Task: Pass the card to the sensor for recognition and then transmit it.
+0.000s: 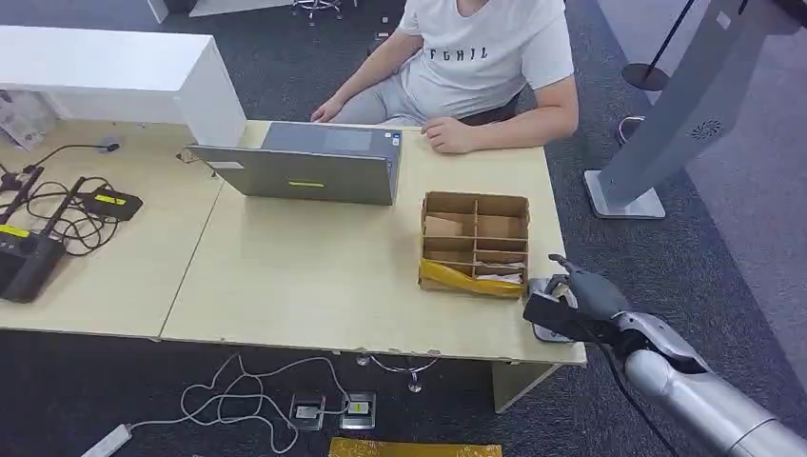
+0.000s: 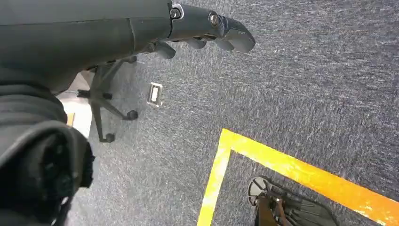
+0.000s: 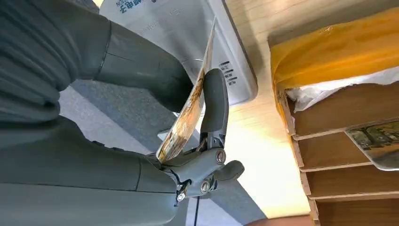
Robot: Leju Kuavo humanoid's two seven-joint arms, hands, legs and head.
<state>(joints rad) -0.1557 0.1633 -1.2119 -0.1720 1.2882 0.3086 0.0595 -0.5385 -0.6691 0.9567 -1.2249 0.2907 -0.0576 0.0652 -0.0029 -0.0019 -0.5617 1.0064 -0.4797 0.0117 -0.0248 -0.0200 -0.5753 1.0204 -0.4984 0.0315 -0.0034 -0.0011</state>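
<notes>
**Right hand holds card over the sensor at the table's near right corner**

Right hand (image 1: 578,290): positioned at the near right corner of the table (image 1: 305,276), above the sensor (image 3: 188,37). In the right wrist view the card (image 3: 188,110) is pinched edge-on between the thick thumb and a dark finger (image 3: 214,106). The card stands tilted, with a printed face in yellow-brown tones, and its upper edge reaches over the sensor's white top.

Sensor: a flat white-and-grey unit with small printed lettering, lying on the table just beside the cardboard organiser (image 1: 475,243). Whether the card touches the sensor cannot be told.

Cardboard organiser: an open brown tray with divided compartments, standing near the right edge of the table. Yellow tape runs along its near wall, with white material next to it. Another printed card (image 3: 376,141) rests in one compartment.

Left hand (image 2: 207,28): hangs over grey carpet (image 2: 291,80) marked with yellow tape (image 2: 301,169). Its fingers are extended and loosely apart and hold nothing.

Surroundings: a grey laptop (image 1: 305,164) sits at the far side of the table. A person (image 1: 476,67) in a white shirt sits behind it, with one hand resting on the table edge. Black devices and cables (image 1: 57,224) lie at the table's left end.
</notes>
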